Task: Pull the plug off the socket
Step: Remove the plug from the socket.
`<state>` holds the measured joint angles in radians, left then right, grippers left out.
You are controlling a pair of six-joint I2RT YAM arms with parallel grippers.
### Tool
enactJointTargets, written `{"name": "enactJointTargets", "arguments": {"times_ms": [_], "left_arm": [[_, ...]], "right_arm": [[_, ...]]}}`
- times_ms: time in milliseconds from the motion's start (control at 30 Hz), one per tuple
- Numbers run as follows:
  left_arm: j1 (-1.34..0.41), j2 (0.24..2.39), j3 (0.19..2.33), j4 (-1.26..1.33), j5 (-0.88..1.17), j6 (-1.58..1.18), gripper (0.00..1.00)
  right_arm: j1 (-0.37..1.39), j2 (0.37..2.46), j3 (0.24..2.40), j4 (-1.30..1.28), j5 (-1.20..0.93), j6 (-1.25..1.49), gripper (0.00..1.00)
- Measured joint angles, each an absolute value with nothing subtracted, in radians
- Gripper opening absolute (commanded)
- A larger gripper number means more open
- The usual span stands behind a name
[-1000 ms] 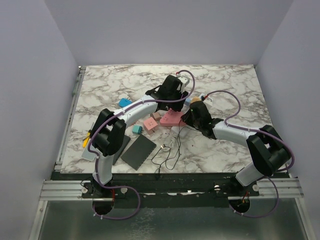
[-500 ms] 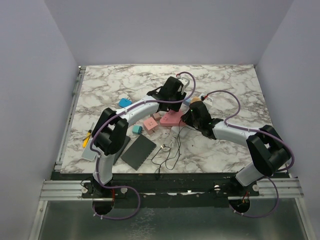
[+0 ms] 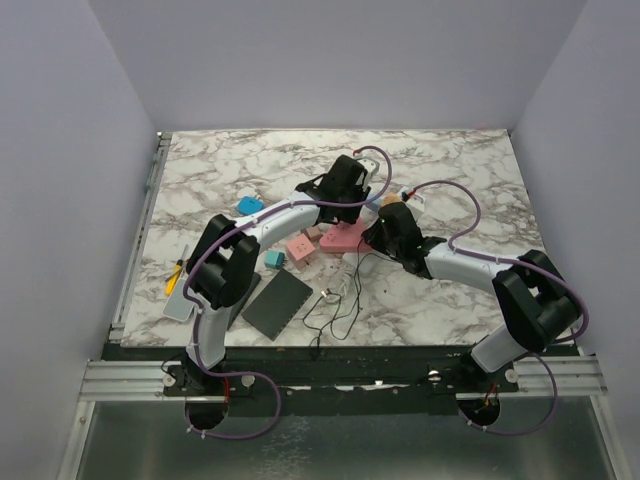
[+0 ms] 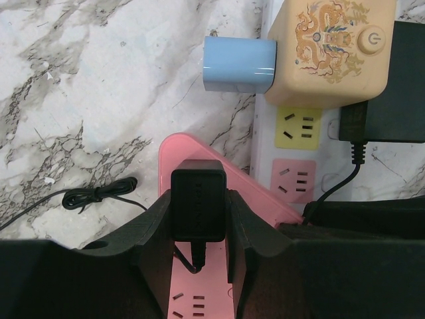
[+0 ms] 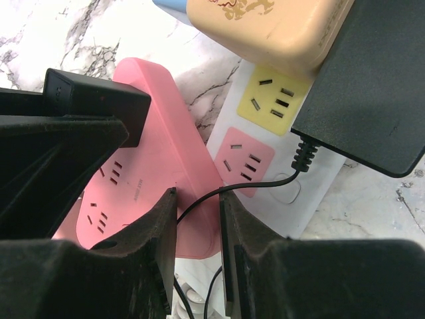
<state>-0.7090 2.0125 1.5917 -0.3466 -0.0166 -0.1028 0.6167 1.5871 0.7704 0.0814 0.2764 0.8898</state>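
1. At mid-worktop (image 4: 99,86), where both arms meet, the black plug (image 4: 198,211) stands in the face of the pink power strip (image 4: 199,149), directly between the fingers of the left gripper (image 4: 198,199).
2. That gripper is pressed against the plug's two side faces, pinching it. Nothing lies between it and its target, so the left arm is plainly the one placed for the pull.
3. The pink power strip lies flat. Its long axis runs slantwise past the white power strip (image 4: 263,153), which sits just beside it on the right and carries a beige adapter (image 4: 335,53) and a black adapter (image 4: 392,80).
4. The plug rises square off the strip's face, so I judge the pull must go straight up from the worktop, not along the strip's long axis.
5. The right gripper (image 5: 197,199) grips the pink strip's other end, to the right of the plug. Its fingers are a narrow gap apart, and a thin black cord (image 5: 246,183) passes through unpinched. Whether it holds the strip firmly enough I cannot tell.
6. If it does not, the strip may lift with the plug.
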Motion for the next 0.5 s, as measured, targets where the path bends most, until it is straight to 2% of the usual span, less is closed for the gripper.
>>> {"name": "enactJointTargets", "arguments": {"times_ms": [67, 500], "left_arm": [[-0.709, 2.012, 1.592, -0.347, -0.016, -0.103, 0.00], [-0.689, 2.021, 1.602, -0.355, 0.031, -0.114, 0.00]], "right_arm": [[0.617, 1.588, 0.770, 0.082, 0.277, 0.890, 0.29], [0.625, 1.605, 0.783, 0.093, 0.280, 0.891, 0.29]]}}
